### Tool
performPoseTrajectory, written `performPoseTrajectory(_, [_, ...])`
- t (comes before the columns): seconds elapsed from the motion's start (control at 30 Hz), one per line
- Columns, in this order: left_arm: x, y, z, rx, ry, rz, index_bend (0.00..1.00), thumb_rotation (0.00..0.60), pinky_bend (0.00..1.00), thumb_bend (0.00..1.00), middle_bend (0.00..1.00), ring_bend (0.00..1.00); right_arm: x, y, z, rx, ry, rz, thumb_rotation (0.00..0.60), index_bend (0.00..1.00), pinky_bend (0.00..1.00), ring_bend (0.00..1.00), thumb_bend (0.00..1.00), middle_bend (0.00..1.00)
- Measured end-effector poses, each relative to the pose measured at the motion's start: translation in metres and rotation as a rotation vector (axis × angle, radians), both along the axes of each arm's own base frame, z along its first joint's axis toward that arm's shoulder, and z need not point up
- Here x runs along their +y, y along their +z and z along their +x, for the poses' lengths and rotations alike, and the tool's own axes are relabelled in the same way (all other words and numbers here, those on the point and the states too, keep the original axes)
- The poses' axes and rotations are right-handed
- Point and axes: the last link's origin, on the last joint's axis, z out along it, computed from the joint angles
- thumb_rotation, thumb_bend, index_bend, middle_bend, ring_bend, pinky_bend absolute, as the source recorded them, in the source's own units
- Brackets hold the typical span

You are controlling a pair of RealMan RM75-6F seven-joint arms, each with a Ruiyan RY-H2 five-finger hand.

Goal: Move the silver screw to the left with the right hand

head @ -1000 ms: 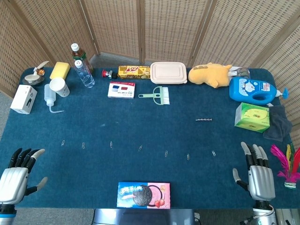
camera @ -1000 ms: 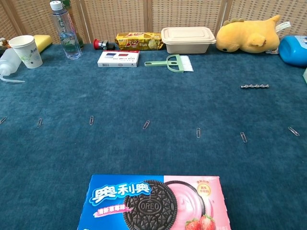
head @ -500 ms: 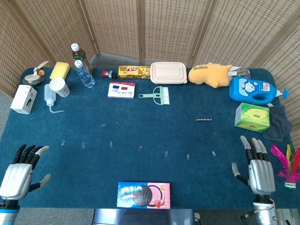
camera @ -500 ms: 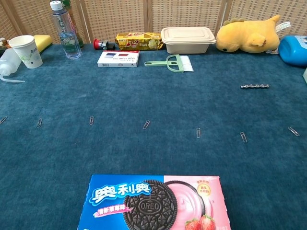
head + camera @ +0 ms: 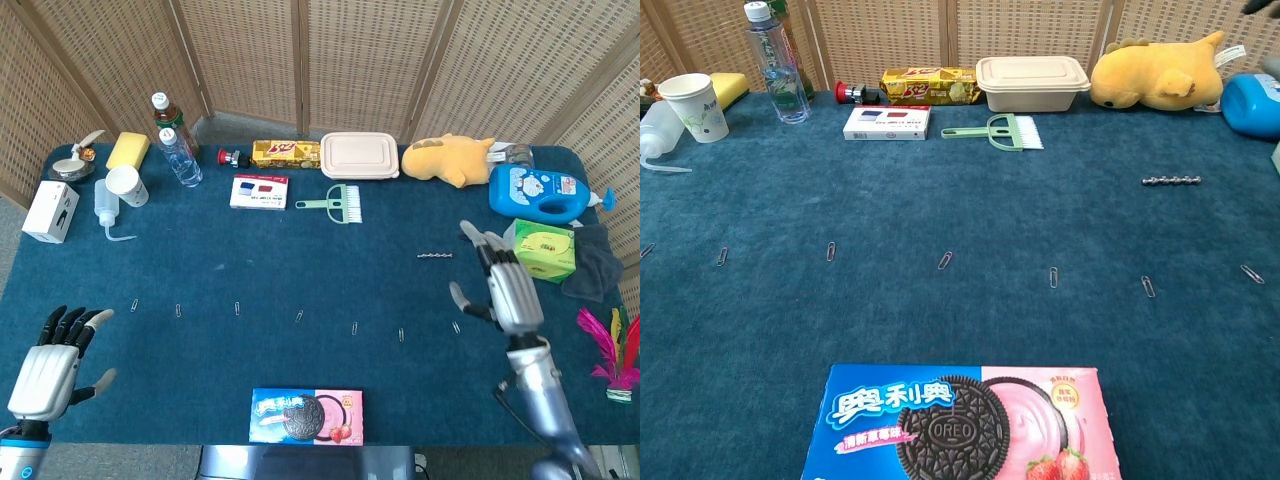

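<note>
The silver screw [image 5: 435, 256] lies flat on the blue table [image 5: 300, 260] — just left of the right hand [image 5: 505, 290], apart from its fingertips. That hand hovers empty, fingers spread.

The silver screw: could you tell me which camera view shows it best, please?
The chest view: the silver screw looks larger there, its segments distinct on the blue cloth. The head view shows it only as a tiny sliver, left of the right hand.
</note>
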Motion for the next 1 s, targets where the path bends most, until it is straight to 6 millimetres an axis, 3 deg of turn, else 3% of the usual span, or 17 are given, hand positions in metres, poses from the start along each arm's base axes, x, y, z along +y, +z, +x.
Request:
performPoseTrajectory(0.03, [0.001,0.0,0.0,0.0,0.002,-0.001,0.15,0.6,0.02,0.39,0.18,0.11,-0.01,-0.001,0.002,-0.004,0.002,0.007,0.6,0.14,0.44,0.55,0.4,0.48])
performPoseTrajectory(0.13, [0.001,-0.002,-0.002,0.003,0.009,-0.008,0.15,0.6,0.02,0.39,0.18,0.11,-0.032,-0.008,0.004,0.003,-0.006,0.031,0.6,0.23,0.58,0.74,0.4,0.63])
performPoseTrajectory(0.27, [0.002,-0.002,-0.004,0.008,0.021,-0.012,0.15,0.6,0.02,0.4,0.18,0.11,-0.054,-0.02,0.004,0.025,-0.021,0.052,0.6,0.38,0.71,0.87,0.4,0.75])
performPoseTrajectory(0.5, [0.006,-0.004,-0.006,0.012,0.024,-0.024,0.15,0.6,0.02,0.39,0.18,0.11,-0.078,-0.04,0.003,0.099,-0.059,0.09,0.6,0.45,0.78,0.92,0.4,0.83])
performPoseTrajectory(1.0, [0.002,-0.002,-0.013,0.012,0.046,-0.021,0.15,0.6,0.02,0.39,0.18,0.11,-0.105,-0.078,-0.004,0.364,-0.141,0.185,0.6,0.44,0.78,0.93,0.39,0.85])
